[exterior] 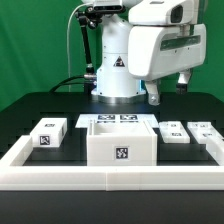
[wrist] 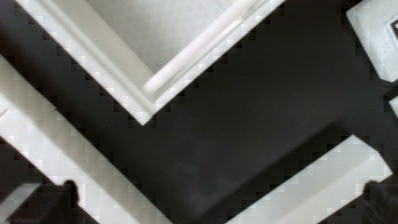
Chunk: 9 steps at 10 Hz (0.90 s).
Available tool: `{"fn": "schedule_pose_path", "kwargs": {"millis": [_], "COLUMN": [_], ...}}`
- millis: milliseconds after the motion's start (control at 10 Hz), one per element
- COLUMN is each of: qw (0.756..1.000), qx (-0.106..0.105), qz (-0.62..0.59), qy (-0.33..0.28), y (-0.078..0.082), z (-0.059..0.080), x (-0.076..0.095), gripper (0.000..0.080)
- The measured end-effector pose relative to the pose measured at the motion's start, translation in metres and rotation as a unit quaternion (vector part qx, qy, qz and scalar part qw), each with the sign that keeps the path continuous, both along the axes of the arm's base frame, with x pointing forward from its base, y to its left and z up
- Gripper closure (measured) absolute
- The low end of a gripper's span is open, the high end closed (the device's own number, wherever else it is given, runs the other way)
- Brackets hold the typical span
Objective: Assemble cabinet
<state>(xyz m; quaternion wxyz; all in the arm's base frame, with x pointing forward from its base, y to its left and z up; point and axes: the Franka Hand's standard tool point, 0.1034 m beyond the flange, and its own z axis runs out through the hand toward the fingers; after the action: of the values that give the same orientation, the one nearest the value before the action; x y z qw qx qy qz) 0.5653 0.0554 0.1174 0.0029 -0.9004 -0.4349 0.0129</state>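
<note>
Exterior view, read from its left.

- Far left: one small white drawer block (exterior: 47, 133) sits flat on the black counter (exterior: 40, 105), tag up, right beside the end of the white rim's left arm.
- Centre: the cabinet shell (exterior: 120, 146) stands open-topped with a tag on its near face. It sits just inside the low white rim (exterior: 100, 182). Nothing shows inside it (the cavity is only partly in view).
- Just behind the shell: the marker board (exterior: 115, 120), flat on the counter, with the robot base (exterior: 113, 70) beyond it.
- Right: two more drawer blocks (exterior: 176, 132) and (exterior: 203, 130) lie side by side, near the shell but not touching it.
- Above those two: the tool (exterior: 168, 90) hangs clear of the counter. Its fingers are spread wide and nothing is between them.

Wrist view: only black counter, several white angled edges and part of a white block show. Whether those edges are rim or shell cannot be told.

Judgement: assembly looks barely begun, since all the blocks lie loose and the shell is bare. The step in hand appears to be an approach to the nearer right-hand block. The next move calls for a descent centred over that block, with the fingers straddling its narrow sides. The grip should close only once it is low enough not to skid the block into its neighbour.
</note>
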Motion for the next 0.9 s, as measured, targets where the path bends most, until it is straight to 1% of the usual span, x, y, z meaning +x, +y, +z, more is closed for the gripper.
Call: {"fn": "schedule_pose_path", "kwargs": {"millis": [800, 900], "qw": [1.000, 1.000], "qx": [0.000, 0.004], "qz": [0.000, 0.020], "qy": [0.000, -0.021], "y": [0.0000, 0.0006], "z": [-0.0005, -0.0057], "x": [-0.0004, -0.0023], "gripper": [0.0003, 0.0003]}}
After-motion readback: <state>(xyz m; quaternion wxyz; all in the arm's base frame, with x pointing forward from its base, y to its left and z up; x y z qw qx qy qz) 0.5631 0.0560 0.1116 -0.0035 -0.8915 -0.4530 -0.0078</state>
